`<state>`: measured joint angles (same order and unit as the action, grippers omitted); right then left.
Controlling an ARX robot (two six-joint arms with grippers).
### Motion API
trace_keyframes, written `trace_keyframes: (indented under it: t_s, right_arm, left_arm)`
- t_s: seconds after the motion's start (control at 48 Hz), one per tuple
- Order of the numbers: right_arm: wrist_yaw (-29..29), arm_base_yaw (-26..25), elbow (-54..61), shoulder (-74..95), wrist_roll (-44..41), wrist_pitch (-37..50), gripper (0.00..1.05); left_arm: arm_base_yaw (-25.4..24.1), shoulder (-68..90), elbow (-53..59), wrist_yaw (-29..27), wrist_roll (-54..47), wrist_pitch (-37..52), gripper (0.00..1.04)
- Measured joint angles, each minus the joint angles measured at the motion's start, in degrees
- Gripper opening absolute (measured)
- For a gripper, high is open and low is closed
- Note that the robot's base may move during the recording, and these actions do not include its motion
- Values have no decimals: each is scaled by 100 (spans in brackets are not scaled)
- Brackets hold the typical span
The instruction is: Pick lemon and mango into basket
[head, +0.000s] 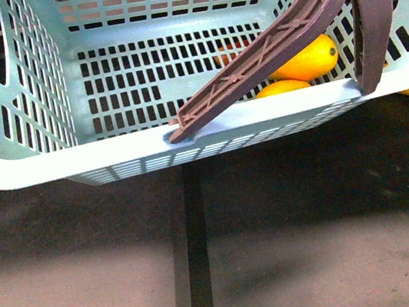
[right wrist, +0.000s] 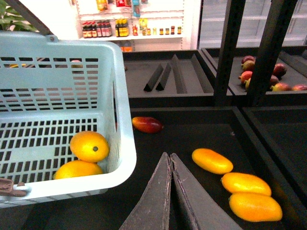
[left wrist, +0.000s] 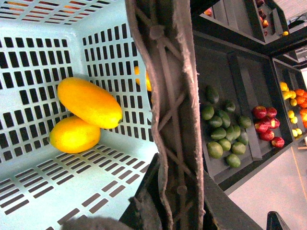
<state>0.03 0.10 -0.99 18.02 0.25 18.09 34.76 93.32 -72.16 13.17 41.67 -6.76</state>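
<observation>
Showing only at the right wrist: closed right gripper (right wrist: 170, 191).

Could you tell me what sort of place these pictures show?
Probably a grocery shop's produce section: a shopping basket, dark display bins of sorted fruit, and shelves of bottled goods behind.
</observation>
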Motion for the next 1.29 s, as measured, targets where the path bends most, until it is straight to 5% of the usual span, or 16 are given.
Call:
trace_keyframes:
  t_s: [0.437,0.604,0.916,1.124,1.208,1.291]
  right_arm:
    - [0,0,0,-785,0,-787,2]
    - [0,-2,0,-1746,-2,-1784,2]
    - [0,0,0,-1766,-7,-1799,55]
    - [-4,0,0,-1768,-7,-1801,85]
    - [7,0,0,-1770,-4,-1801,97]
    - [7,0,0,-1770,-7,-1801,96]
  left_arm:
    - [0,0,0,0,0,0,7]
    - [-2,0,0,-7,4,0,7]
    - [0,0,0,2,-4,0,7]
    - [232,0,474,-2562,1311,715,7]
    - [120,0,575,-2839,1572,804,7]
    - [-44,0,647,-2852,1731,925,7]
